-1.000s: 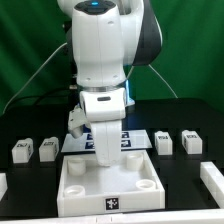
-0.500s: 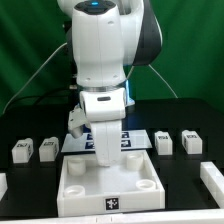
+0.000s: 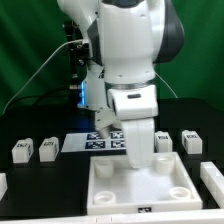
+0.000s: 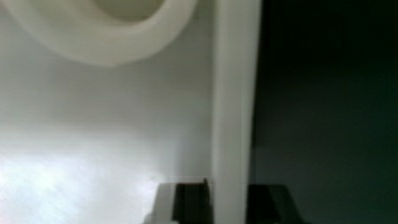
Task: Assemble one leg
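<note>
At the exterior view's left, a leg (image 3: 20,151) and a second leg (image 3: 46,149) lie side by side on the black surface (image 3: 40,185), their markers facing the camera. Just right of them and a little farther back, the marker board (image 3: 85,143) lies flat. The white arm (image 3: 130,60) reaches down in the middle to the far side of the tray (image 3: 120,202), which sits at the near edge. In the wrist view the end effector (image 4: 231,205) has its two dark fingers (image 4: 185,200) against either side of a tray wall, closed on it. At the exterior view's right, a third leg (image 3: 165,141) and a fourth leg (image 3: 191,141) lie beyond the tray, untouched.
</note>
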You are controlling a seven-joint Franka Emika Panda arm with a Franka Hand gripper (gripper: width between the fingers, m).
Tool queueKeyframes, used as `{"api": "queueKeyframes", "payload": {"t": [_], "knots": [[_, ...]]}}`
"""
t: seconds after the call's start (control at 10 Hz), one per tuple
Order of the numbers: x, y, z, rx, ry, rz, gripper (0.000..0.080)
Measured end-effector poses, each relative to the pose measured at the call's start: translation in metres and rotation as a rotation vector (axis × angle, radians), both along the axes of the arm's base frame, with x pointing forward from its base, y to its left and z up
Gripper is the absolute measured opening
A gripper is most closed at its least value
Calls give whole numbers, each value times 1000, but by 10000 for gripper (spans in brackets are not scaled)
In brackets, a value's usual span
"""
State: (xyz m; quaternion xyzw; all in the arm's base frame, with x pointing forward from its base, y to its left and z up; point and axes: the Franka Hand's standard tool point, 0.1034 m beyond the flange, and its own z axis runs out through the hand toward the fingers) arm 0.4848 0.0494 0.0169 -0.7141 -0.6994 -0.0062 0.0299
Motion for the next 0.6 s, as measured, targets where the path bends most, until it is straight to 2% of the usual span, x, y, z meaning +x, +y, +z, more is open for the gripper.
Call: {"api": "queueKeyframes", "payload": {"t": [0.1, 0.2, 0.6], "knots": [[11, 18, 1, 11, -14, 3, 63], [11, 23, -2, 10, 6, 6, 62], [11, 22, -6, 7, 35, 3, 63]]}}
